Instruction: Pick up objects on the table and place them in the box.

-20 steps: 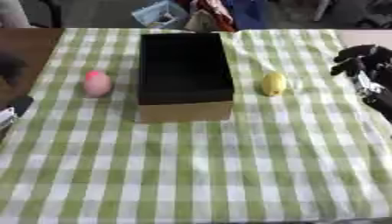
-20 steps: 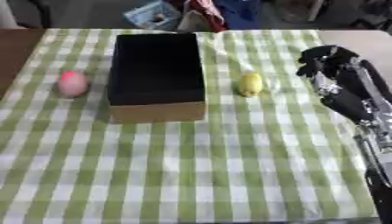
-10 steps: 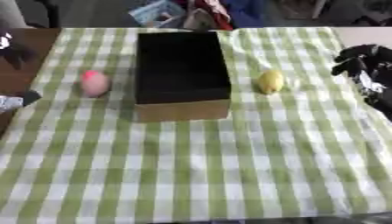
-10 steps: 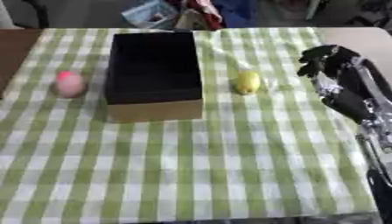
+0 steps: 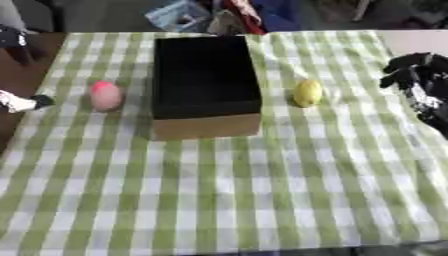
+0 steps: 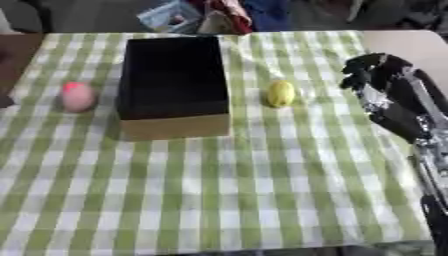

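Where blurred, right hand [image 6: 378, 82] indistinct.

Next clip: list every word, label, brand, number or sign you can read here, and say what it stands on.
None can be read.
Open cardboard box with black inside: no print visible.
Pink rounded object and yellow rounded object: no marks visible.
Green-and-white checked tablecloth: pattern only.
Items past the table's far edge: too blurred to read.

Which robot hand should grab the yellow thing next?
The right hand, probably. It hangs just to the right of the yellow object, with only tablecloth between them. The left hand sits at the far left edge near the pink object, with the box in its way.
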